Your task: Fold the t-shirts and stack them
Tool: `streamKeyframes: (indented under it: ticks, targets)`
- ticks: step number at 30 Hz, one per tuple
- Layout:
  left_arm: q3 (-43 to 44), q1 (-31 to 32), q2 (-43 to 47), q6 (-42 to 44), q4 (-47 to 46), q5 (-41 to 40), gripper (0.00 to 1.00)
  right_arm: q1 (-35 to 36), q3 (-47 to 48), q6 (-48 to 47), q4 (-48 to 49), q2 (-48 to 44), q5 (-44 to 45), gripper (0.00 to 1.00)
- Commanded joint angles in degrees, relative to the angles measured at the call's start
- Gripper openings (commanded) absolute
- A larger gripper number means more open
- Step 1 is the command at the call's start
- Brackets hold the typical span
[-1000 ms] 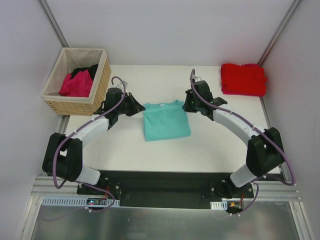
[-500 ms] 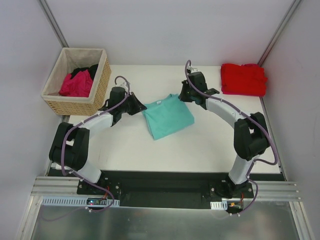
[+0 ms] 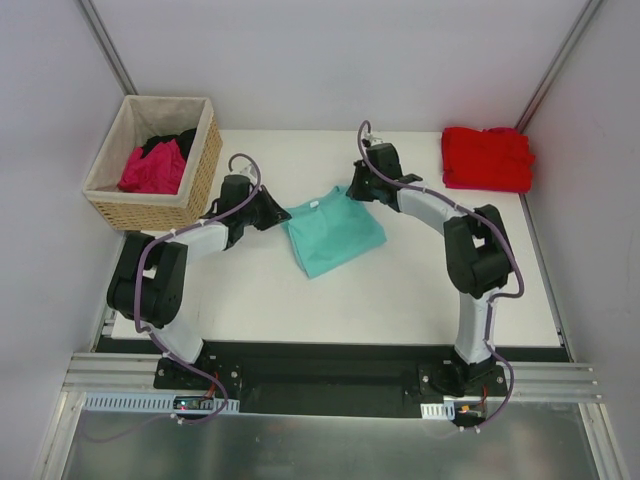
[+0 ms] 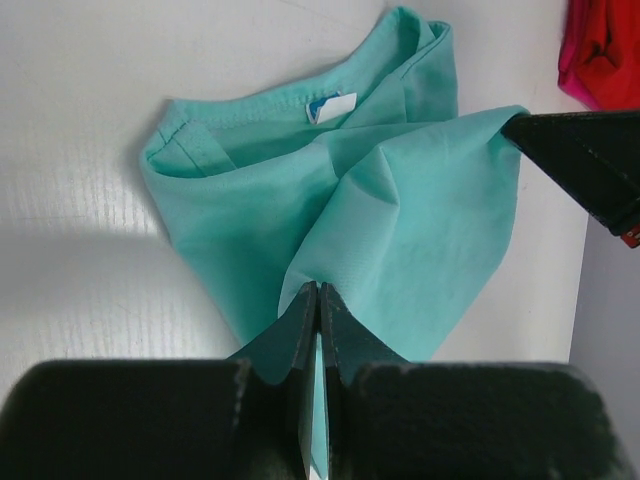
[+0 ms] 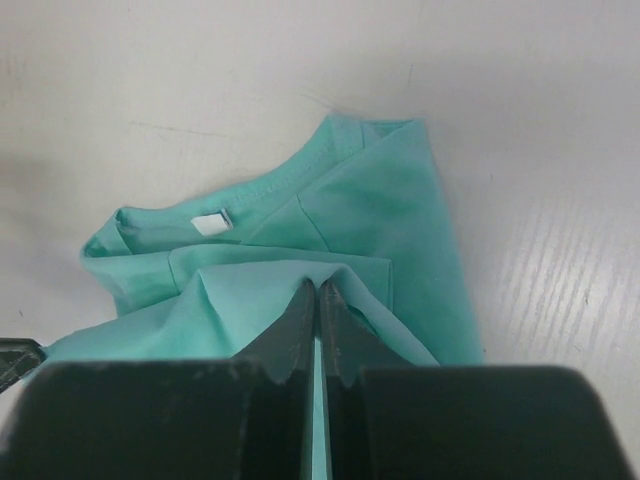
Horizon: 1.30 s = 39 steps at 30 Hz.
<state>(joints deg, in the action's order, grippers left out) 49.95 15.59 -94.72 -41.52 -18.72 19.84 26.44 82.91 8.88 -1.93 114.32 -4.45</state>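
On table, left claw and right claw pinch teal t-shirt.

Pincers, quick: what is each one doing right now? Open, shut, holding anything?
Left pincer: closed, pinching the teal t-shirt.
Right pincer: closed, pinching the same teal t-shirt.

A lab: white enclosure walls, aluminium frame.
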Motion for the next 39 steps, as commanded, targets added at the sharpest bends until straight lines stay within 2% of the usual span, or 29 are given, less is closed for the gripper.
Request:
streamKeyframes:
  ticks: [1, 2, 5, 7, 11, 15, 16, 18, 22, 23, 24, 25, 26, 30, 39]
  targets:
    - [1.1, -1.0, 1.1, 0.6, -2.6, 0.0, 0.0, -0.4, 10.1, -0.4, 2.2, 3.3, -2.3, 0.01]
    - [1.0, -1.0, 0.9, 0.6, -2.7, 0.2, 0.0, -0.5, 11.1, -0.4, 0.5, 4.4, -3.0, 0.01]
    - [0.4, -1.0, 0.6, 0.4, -3.3, 0.2, 0.0, -0.3, 10.4, 0.3, 4.7, 6.2, -2.8, 0.01]
    - [0.3, -1.0, 0.1, 0.2, -3.6, 0.4, 0.0, -0.5, 17.8, 0.6, -0.9, 9.8, -4.4, 0.01]
    - [0.1, -1.1, -0.3, 0.3, -3.8, 0.5, 0.0, -0.6, 19.7, 1.8, -0.9, 13.2, -5.3, 0.01]
    - [0.3, -1.2, -0.8, 0.2, -4.0, 0.9, 0.0, -0.6, 26.7, 1.7, -7.2, 18.6, -7.2, 0.01]
    - [0.3, -1.2, -1.0, 0.1, -4.2, 1.1, 0.0, -0.5, 27.4, 1.8, -7.6, 18.9, -7.3, 0.05]
    - [0.3, -1.2, -1.1, 0.1, -4.4, 1.2, 0.0, -0.6, 27.9, 1.8, -8.1, 19.4, -7.4, 0.18]
    - [-0.1, -1.2, -0.9, 0.2, -4.7, 1.3, 0.0, -0.5, 28.0, 1.0, -8.4, 19.0, -7.2, 0.75]
    - [-0.2, -1.2, -0.8, 0.1, -4.7, 1.3, 0.0, -0.6, 27.8, 0.9, -8.3, 18.7, -6.5, 0.83]
    - [-0.4, -1.2, -0.7, 0.1, -4.7, 1.3, 0.0, -0.7, 27.2, 0.5, -8.3, 18.0, -6.1, 0.96]
    - [-0.5, -1.2, -0.4, 0.1, -4.7, 1.2, 0.0, -0.6, 27.1, -0.2, -8.3, 17.4, -5.7, 1.0]
    - [-0.6, -1.2, -0.3, 0.2, -4.7, 1.1, 0.0, -0.6, 26.9, -0.5, -8.4, 15.9, -4.8, 0.97]
    - [-1.2, -1.2, 2.0, 1.2, -3.3, -0.4, 0.0, -0.6, 24.1, -3.3, -8.3, 9.7, -1.7, 0.97]
    - [-6.8, -1.2, 15.2, 0.1, -0.4, -6.6, 0.0, -0.6, 15.8, -7.3, -10.3, -3.8, 3.6, 0.97]
